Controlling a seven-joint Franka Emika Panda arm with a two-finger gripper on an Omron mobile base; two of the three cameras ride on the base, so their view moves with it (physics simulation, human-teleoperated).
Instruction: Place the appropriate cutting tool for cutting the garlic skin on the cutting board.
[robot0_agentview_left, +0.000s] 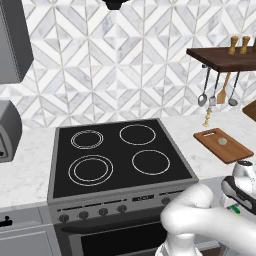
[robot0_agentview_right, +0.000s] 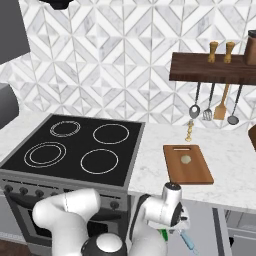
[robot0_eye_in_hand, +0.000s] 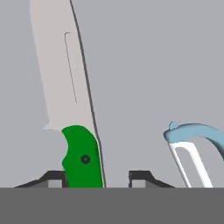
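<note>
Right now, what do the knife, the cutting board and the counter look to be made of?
The knife: a pale, matte grey blade with a groove line, likely steel, and a bright green, smooth handle with a dark rivet, probably plastic. The cutting board: reddish-brown with faint streaks, looks like wood. The counter: white with grey veining, marble-like stone, though it could be laminate.

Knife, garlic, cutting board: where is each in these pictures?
Knife (robot0_eye_in_hand: 81, 159): hand view, on its green handle.
Garlic (robot0_agentview_right: 186, 159): right base view, middle of the pale lump.
Cutting board (robot0_agentview_right: 195, 172): right base view, bare wood below the garlic.
</note>
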